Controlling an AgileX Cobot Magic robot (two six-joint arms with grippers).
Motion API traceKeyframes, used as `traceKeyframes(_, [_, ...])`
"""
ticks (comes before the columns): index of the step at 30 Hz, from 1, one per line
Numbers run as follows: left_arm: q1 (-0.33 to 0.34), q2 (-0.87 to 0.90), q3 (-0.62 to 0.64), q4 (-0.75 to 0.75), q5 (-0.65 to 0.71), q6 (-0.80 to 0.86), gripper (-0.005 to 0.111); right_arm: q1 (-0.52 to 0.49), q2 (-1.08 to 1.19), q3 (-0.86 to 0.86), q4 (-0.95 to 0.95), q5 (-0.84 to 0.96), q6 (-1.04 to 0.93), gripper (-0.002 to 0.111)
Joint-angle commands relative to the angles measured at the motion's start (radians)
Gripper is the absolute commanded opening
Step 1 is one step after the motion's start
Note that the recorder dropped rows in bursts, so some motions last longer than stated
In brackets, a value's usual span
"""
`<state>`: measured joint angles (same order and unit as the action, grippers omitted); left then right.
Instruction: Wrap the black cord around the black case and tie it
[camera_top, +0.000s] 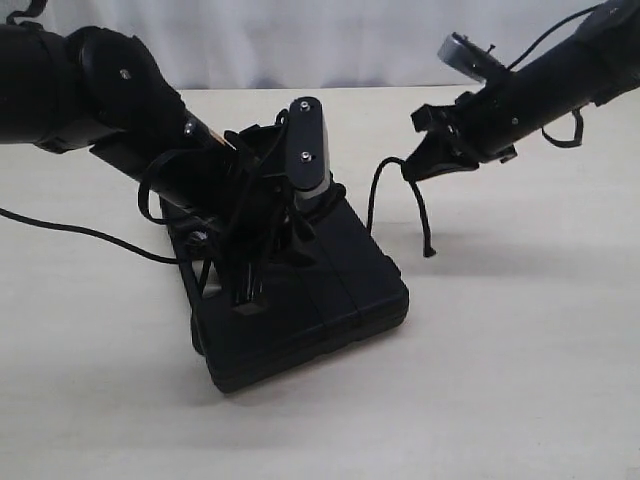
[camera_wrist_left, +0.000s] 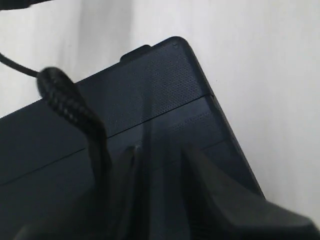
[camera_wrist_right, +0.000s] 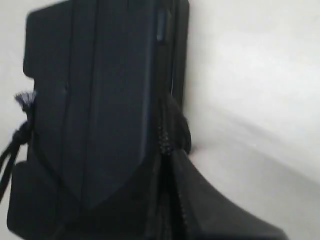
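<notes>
In the right claw (camera_top: 409, 172), the black cord (camera_top: 429, 250), aloft beside the black case (camera_top: 340, 290).

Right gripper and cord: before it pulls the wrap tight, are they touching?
Touching. The right wrist view shows the cord pinched inside the shut right gripper; in the exterior view the cord hangs from its tips.

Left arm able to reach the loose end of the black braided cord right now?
Probably not directly. The left gripper is held above the flat black plastic case; the end of the black braided cord hangs from the shut right gripper, beyond the case.
</notes>
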<state>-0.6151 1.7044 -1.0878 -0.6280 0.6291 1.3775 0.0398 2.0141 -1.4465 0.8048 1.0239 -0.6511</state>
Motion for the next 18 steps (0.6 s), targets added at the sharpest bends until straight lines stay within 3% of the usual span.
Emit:
traceKeyframes(1, [-0.003,0.001,-0.003,-0.021,0.032,0.047,0.025,-0.003,-0.003,-0.027,0.209,-0.111,-0.091,0.004])
traceKeyframes(7, [-0.003,0.001,-0.003,-0.071,0.036,0.114,0.025,0.024,-0.003,-0.027,0.408,-0.167,-0.205,0.004])
traceKeyframes(13, [-0.003,0.001,-0.003,-0.174,0.052,0.216,0.025,0.13,-0.003,-0.032,0.388,-0.227,-0.227,0.004])
traceKeyframes(18, [-0.003,0.001,-0.003,-0.174,0.053,0.216,0.025,0.131,-0.013,-0.119,0.299,-0.13,-0.172,0.005])
